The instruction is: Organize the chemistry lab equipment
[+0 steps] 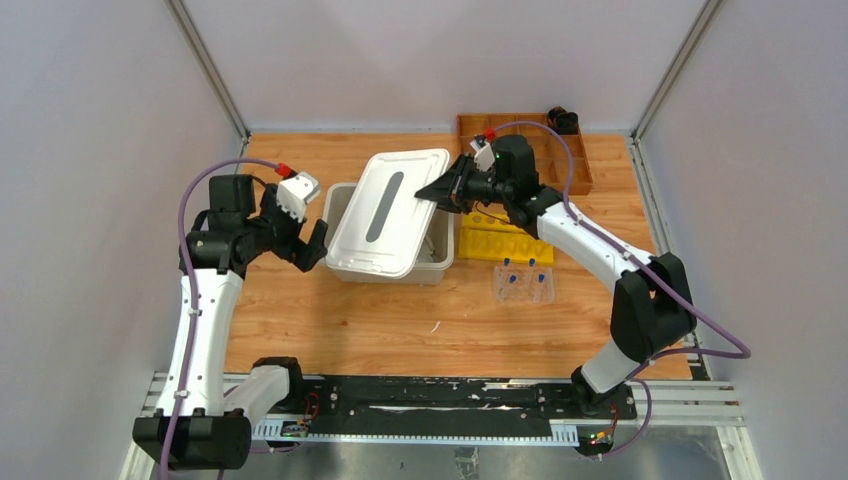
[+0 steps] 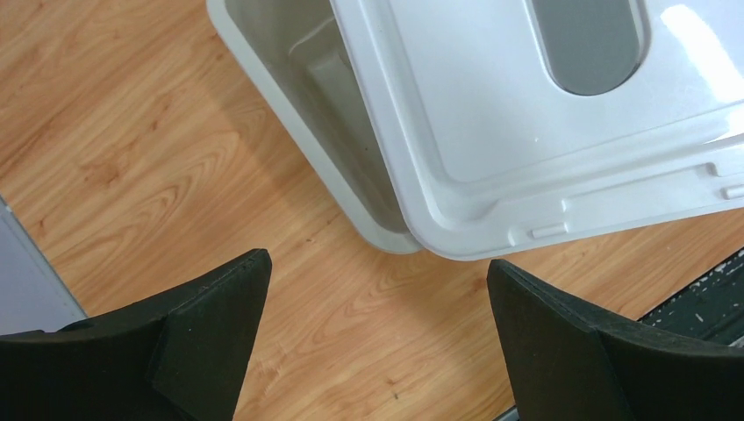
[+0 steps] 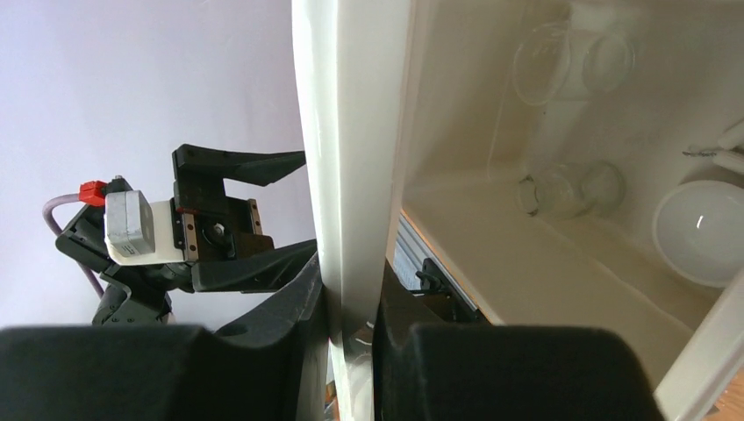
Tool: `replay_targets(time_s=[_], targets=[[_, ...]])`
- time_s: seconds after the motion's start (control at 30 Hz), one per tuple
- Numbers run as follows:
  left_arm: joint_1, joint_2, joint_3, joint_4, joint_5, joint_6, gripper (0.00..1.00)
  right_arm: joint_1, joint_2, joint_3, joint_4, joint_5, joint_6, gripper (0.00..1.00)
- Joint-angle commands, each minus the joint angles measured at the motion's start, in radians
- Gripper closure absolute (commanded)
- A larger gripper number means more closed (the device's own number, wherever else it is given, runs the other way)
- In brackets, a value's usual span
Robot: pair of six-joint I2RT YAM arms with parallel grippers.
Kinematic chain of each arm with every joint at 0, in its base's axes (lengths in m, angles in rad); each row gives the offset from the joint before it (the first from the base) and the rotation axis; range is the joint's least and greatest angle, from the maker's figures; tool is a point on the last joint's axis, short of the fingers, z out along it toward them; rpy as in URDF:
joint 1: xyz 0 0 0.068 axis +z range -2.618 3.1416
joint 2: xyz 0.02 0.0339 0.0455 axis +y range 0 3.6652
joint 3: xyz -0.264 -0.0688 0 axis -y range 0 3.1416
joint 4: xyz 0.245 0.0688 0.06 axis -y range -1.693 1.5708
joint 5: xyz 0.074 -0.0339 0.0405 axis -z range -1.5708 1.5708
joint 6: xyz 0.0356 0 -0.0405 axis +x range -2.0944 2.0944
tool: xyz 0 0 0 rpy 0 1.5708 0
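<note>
right hand [image 3: 351,303]: i see it clamped on the lid [image 1: 390,215] edge, over the bin [image 1: 336,200].
left hand [image 2: 377,263]: fingers apart, near bin's left end.

Small clear glass beakers [image 3: 570,189] are lying inside the white bin [image 3: 544,289], near a white round dish [image 3: 702,232]. Blue-capped tubes [image 1: 523,280] are standing in a clear rack [image 1: 523,297] on the table [image 1: 350,320]

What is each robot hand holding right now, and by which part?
The right hand pinches the white lid by its rim on one long side, tilted over the bin. The left hand is open, holding nothing.
</note>
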Motion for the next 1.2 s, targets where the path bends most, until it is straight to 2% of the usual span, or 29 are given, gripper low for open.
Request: replay_targets(time_s=[0.0, 0.07, 0.2, 0.4, 0.5, 0.67, 0.83, 0.93, 1.07, 1.17], targets=[[0.002, -0.003, -0.032, -0.003, 0.025, 0.074, 0.00, -0.017, 0.013, -0.010, 0.072, -0.083, 0.033, 1.00], [0.002, -0.001, -0.044, -0.003, 0.026, 0.088, 0.00, -0.017, 0.021, -0.011, 0.048, -0.094, 0.022, 1.00], [-0.003, -0.001, -0.067, -0.002, 0.039, 0.106, 0.00, -0.020, 0.047, -0.006, -0.006, -0.110, -0.009, 0.87], [-0.027, -0.007, -0.110, -0.001, 0.036, 0.131, 0.00, -0.032, 0.047, 0.009, -0.161, -0.065, -0.121, 0.51], [-0.074, 0.000, -0.124, 0.005, 0.029, 0.135, 0.00, -0.032, 0.051, 0.055, -0.276, -0.037, -0.216, 0.38], [-0.079, 0.005, -0.122, 0.035, 0.010, 0.132, 0.00, -0.034, 0.067, 0.168, -0.565, 0.058, -0.405, 0.30], [-0.079, 0.004, -0.124, 0.036, 0.005, 0.141, 0.00, -0.034, 0.088, 0.255, -0.764, 0.154, -0.545, 0.22], [-0.081, 0.001, -0.133, 0.035, 0.010, 0.137, 0.00, -0.034, 0.130, 0.306, -0.862, 0.196, -0.635, 0.14], [-0.080, -0.017, -0.139, 0.033, -0.012, 0.144, 0.00, -0.034, 0.170, 0.389, -1.020, 0.312, -0.748, 0.12], [-0.080, -0.044, -0.125, 0.016, -0.024, 0.147, 0.00, -0.034, 0.139, 0.448, -1.062, 0.395, -0.801, 0.13]])
